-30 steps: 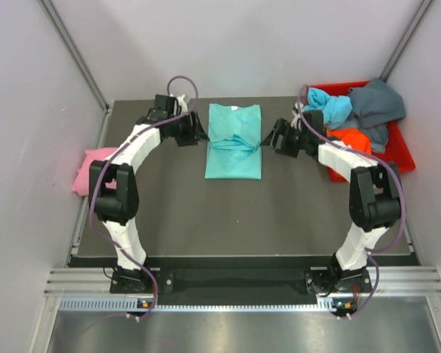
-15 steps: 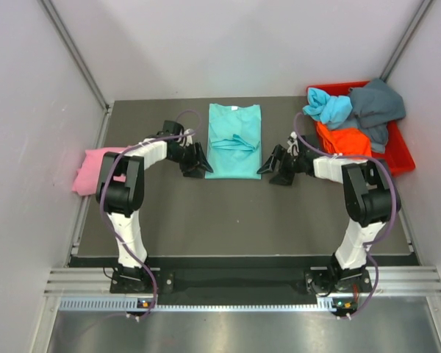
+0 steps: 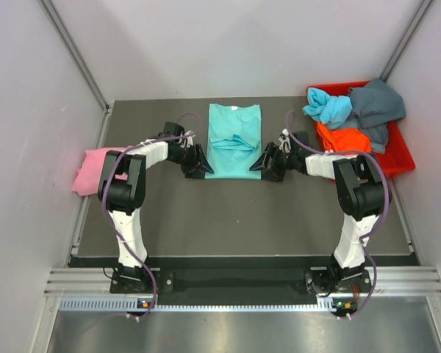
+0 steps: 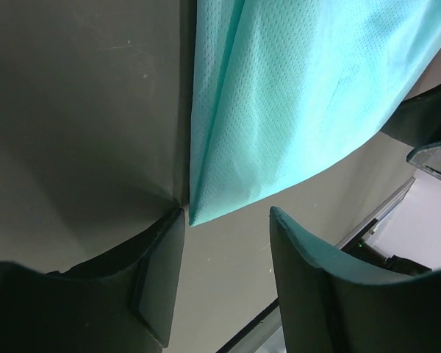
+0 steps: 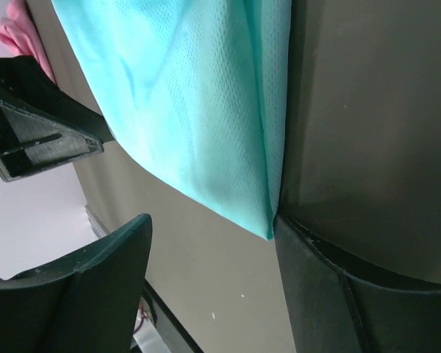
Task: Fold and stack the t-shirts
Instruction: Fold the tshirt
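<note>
Repositioning from the sides of the teal shirt [image 3: 234, 143], far-centre on the surface [image 3: 235, 213], to its near corners is done: left fingers [image 3: 200, 169] and right fingers [image 3: 263, 166] stand spread, each straddling one corner unpinched, ready for the next fold.

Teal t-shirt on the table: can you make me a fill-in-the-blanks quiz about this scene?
The soft teal cloth t-shirt lies ____ the left arm's black fingers and the right arm's black fingers.
Both pairs stand ____ at its near corners.
The crumpled orange cloth shirt lies in the ____ plastic bin.
Missing: between, open, red.
</note>
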Controlling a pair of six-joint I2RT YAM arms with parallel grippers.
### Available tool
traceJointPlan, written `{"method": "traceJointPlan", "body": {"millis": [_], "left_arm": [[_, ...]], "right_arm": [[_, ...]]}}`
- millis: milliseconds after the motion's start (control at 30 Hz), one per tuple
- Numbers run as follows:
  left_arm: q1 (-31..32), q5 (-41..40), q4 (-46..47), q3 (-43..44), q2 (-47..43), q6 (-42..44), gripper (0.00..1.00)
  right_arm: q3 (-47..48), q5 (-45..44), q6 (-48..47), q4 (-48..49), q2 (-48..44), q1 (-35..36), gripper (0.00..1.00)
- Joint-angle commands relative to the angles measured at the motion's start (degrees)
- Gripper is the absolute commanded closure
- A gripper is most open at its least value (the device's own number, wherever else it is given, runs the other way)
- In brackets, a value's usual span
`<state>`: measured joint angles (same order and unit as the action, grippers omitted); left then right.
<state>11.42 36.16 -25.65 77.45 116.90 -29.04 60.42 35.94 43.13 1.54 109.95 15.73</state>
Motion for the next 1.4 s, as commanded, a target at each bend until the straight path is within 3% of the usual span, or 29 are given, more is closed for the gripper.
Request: {"method": "traceJointPlan", "body": {"millis": [0,333,467,500,667,1067,1367], "left_arm": [[0.0,0.7,1.9,-0.5,0.7,-0.6,0.46],[0.0,1.9,2.8,-0.4,2.2,-1.4,0.60],[0.0,2.7,3.2,-0.8,2.4,-1.5,0.76],[0.0,2.9,3.4,-0.9,2.4,-1.5,0.87],[0.0,3.0,3.5,-1.0,2.2,-1.7,1.00],[-0.1,3.7,4.2,-1.2,2.1,-2.4,1.00],[-0.1,3.8,4.3,-1.3,1.8,-2.5,1.00]], "right_arm": [[2.0,-1.7,-0.2,0.7,2.0,1.1,0.32],[0.8,-2.5,-0.5,-0.6,1.8,1.8,0.37],[-0.2,-3.0,-0.7,-0.8,1.4,1.9,0.40],[-0.3,-3.1,-0.9,-1.1,1.4,1.9,0.41],[-0.1,-3.5,-2.7,-4.5,0.4,1.8,0.41],[-5.0,-3.1,-1.9,-6.2,-3.0,2.2,0.41],[-3.0,-4.8,-1.3,-2.9,1.6,2.6,0.41]]}}
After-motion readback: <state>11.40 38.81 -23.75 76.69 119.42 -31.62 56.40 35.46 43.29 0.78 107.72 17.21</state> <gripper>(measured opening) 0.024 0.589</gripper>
